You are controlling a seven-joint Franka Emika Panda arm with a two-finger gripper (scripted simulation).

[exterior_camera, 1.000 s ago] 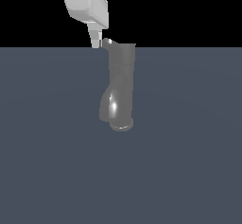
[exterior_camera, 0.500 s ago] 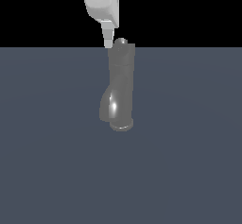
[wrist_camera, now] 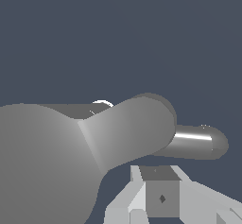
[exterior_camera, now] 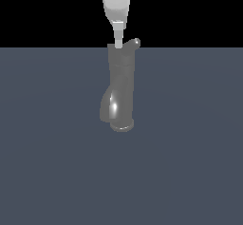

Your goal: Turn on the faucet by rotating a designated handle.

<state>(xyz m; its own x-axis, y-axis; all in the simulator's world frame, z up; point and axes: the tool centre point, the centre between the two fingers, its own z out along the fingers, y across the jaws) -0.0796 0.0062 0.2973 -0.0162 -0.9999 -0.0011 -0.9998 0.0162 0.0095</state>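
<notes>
The glossy dark grey faucet [exterior_camera: 121,84] stands upright in the middle of the exterior view, its curved spout bulging on the left, its upright body ending in a ringed round end [exterior_camera: 122,125]. The handle [exterior_camera: 135,42] juts from the cap toward the exterior view's right, tip upturned. My gripper [exterior_camera: 117,40] hangs from above with its fingers together, the tips at the cap's top, just on the exterior view's left of the handle. In the wrist view the faucet's body [wrist_camera: 52,157] fills the near side, the handle [wrist_camera: 198,142] sticks out beyond it, and my gripper [wrist_camera: 161,197] sits close under it, holding nothing.
A flat dark grey-blue floor [exterior_camera: 190,162] spreads around the faucet. Above it the background is black. No other objects show.
My gripper has moved toward the exterior view's right along the faucet's top. The handle's tip has swung with it and now pokes out on the right of the cap.
</notes>
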